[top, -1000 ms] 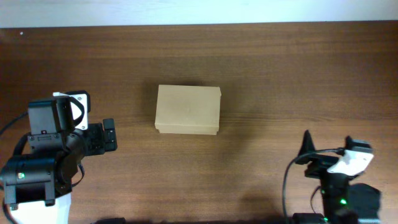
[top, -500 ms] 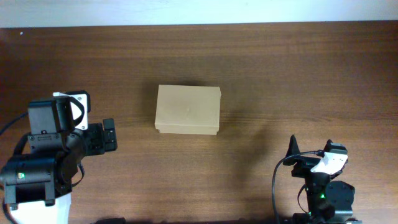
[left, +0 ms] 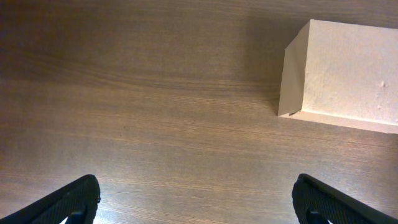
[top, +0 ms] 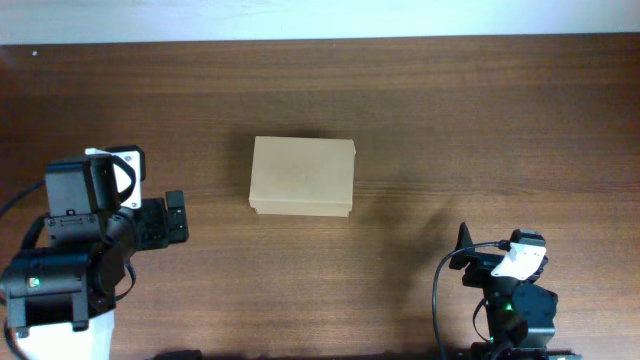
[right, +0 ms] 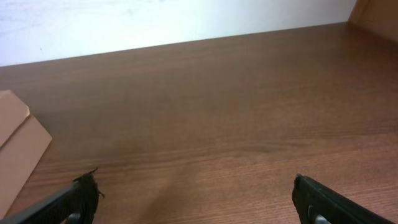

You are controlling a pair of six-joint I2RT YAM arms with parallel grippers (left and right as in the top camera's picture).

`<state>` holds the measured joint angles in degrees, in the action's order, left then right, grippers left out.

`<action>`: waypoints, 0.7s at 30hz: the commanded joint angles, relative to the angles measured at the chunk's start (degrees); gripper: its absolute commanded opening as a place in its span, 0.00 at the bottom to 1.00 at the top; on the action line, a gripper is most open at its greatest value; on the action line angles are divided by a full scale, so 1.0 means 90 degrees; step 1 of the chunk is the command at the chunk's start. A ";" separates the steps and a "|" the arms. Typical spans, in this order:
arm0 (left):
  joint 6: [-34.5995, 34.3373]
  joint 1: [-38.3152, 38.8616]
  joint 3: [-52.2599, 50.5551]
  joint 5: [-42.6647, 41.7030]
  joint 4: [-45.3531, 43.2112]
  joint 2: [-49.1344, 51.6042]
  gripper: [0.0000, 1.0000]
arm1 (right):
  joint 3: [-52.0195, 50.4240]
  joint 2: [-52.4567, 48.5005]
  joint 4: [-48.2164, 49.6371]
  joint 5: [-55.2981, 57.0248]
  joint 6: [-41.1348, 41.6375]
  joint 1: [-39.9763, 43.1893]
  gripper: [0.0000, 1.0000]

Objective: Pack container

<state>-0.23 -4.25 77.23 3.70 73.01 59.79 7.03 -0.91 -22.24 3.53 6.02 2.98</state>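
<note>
1. Starting at the near left corner of the counter (top: 450, 120), there's the left arm (top: 60, 280), a bulky black body with a small green light glowing on it, parked right over the near edge.
2. The left gripper (top: 176, 218) pokes out toward the middle of the counter. On the left wrist camera its two dark fingers (left: 71, 198) sit at opposite bottom corners of the view, spread wide, with only bare wood between them.
3. On to the container (top: 302, 177). The tan cardboard box sits about mid-counter, a shade left of centre, with its long sides running along the far and near edges. Its top lies flat and shut, plain and unmarked.
4. The box is well apart from both grippers, and nothing touches it. In the left wrist view the container (left: 348, 71) fills the upper right, a corner and one short side turned toward the camera.
5. Further right along the near edge stands the right arm (top: 520, 305). It has a white piece on top and a green light, and a black cable (top: 437, 300) loops off its left side.
6. The right gripper (right: 198, 200) is spread wide too. Its wrist camera catches one dark fingertip at each bottom corner, with empty wood between. Beyond them the counter runs out to the pale wall (right: 155, 25) behind the far edge.
7. In that same view a sliver of the container (right: 15, 152) pokes in at the left border.
</note>
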 commanded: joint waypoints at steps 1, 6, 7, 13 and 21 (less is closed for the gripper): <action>-0.0017 0.0015 -0.0049 0.0073 -0.0012 0.0005 1.00 | -0.0053 0.0066 0.0024 -0.0036 0.0051 0.0046 0.99; -0.0017 0.0015 -0.0049 0.0073 -0.0012 0.0002 1.00 | -0.0053 0.0066 0.0024 -0.0036 0.0053 0.0046 0.99; -0.0017 0.0015 -0.0049 0.0073 -0.0012 0.0002 1.00 | -0.0053 0.0066 0.0024 -0.0036 0.0051 0.0046 0.99; -0.0017 0.0027 -0.0085 0.0073 -0.0017 -0.0126 0.99 | -0.0053 0.0066 0.0024 -0.0036 0.0051 0.0046 0.99; 0.0073 0.0131 -0.1462 0.0316 -0.0148 -0.2013 1.00 | -0.0053 0.0066 0.0024 -0.0036 0.0051 0.0046 0.99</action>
<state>-0.21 -4.01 69.45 3.92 72.53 48.45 7.01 -0.91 -22.17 3.51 6.04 2.98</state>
